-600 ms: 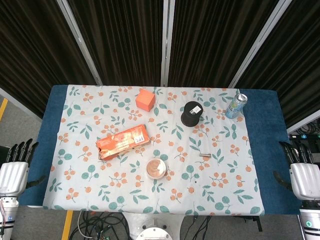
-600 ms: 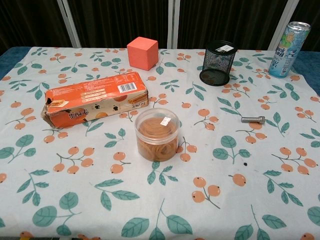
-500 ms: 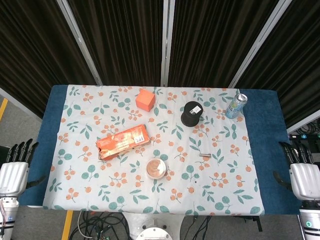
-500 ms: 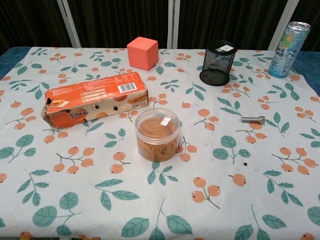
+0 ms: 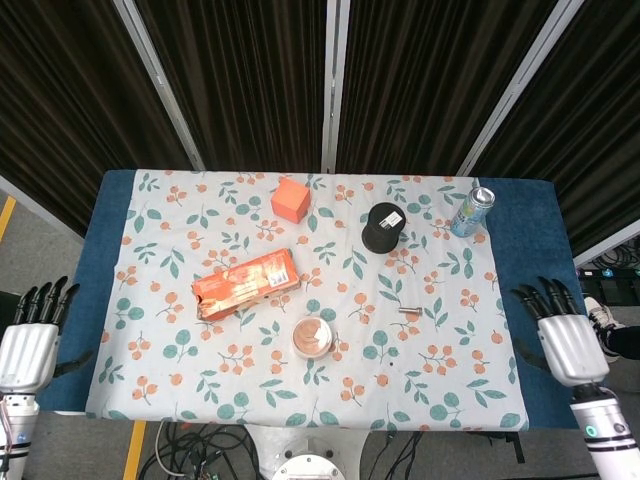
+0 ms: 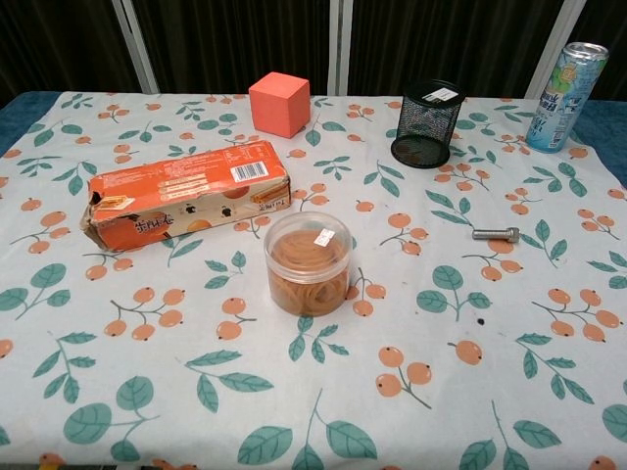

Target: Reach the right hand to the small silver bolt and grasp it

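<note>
The surface (image 5: 150, 300) carries a box (image 5: 246, 283) left of the bolt (image 5: 409, 312), a jar (image 5: 312, 336) near-left of it, and a black cup (image 5: 383, 227) behind it. Right hand (image 5: 565, 345) hovers right of the bolt, fingers spread, empty; left hand (image 5: 28, 352) likewise, far left.

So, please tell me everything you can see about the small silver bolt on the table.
The bolt is small, silver and looks like metal, with a thin shaft and a wider round head at its right end in the chest view. It lies flat on its side on the floral tablecloth, right of the middle, below the black mesh cup. Nothing touches it but the cloth. The right hand is at the table's right edge, apart from it.
</note>
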